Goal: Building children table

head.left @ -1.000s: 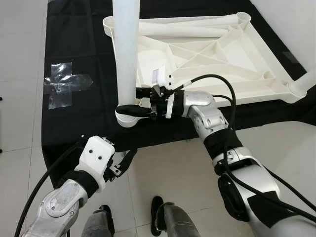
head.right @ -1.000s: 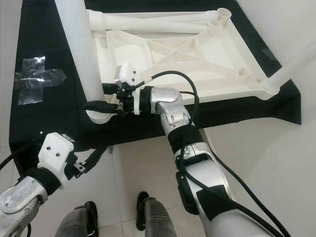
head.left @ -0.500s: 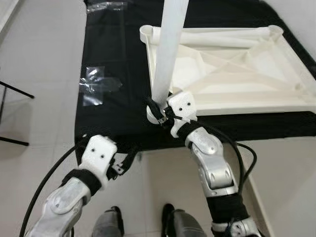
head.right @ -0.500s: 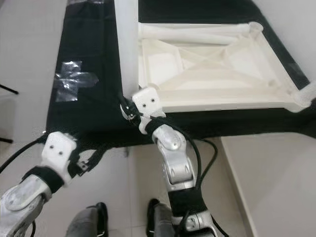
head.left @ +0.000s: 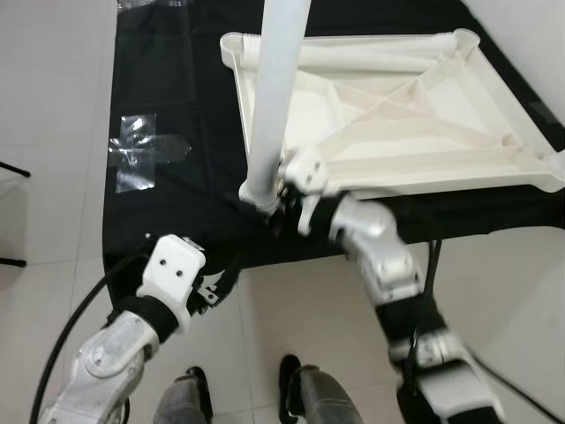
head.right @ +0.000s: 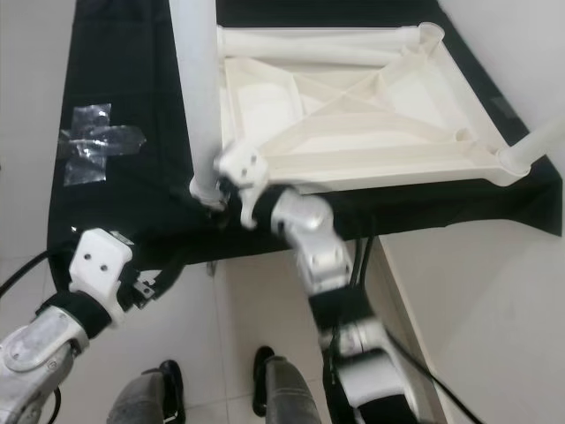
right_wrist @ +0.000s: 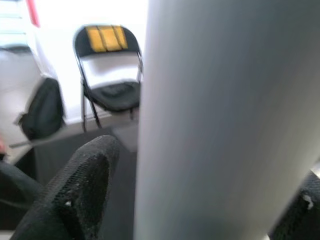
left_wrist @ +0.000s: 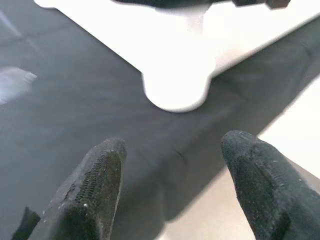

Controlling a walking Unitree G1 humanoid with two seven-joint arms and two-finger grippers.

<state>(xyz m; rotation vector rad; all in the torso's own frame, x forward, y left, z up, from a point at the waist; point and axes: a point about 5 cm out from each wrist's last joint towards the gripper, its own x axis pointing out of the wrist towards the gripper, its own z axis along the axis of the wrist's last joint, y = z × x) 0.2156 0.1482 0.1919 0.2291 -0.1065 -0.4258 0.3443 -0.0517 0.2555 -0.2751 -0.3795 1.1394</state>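
Observation:
A white table top lies upside down on a black cloth. One white table leg stands upright at its near left corner. My right gripper is at the base of that leg, and in the right wrist view the leg sits between the two black fingers. My left gripper hangs lower left by the cloth's front edge, open, its fingers apart and facing the corner socket. A second leg stands at the right corner. Another leg lies along the far edge.
A cross of clear tape is stuck on the cloth left of the table top. Pale tiled floor surrounds the cloth. My feet stand just in front of it. A black folding chair stands in the background.
The camera has shifted. My right forearm has swung from the right side round to the front while its gripper stays at the leg's base. The left arm has kept its place.

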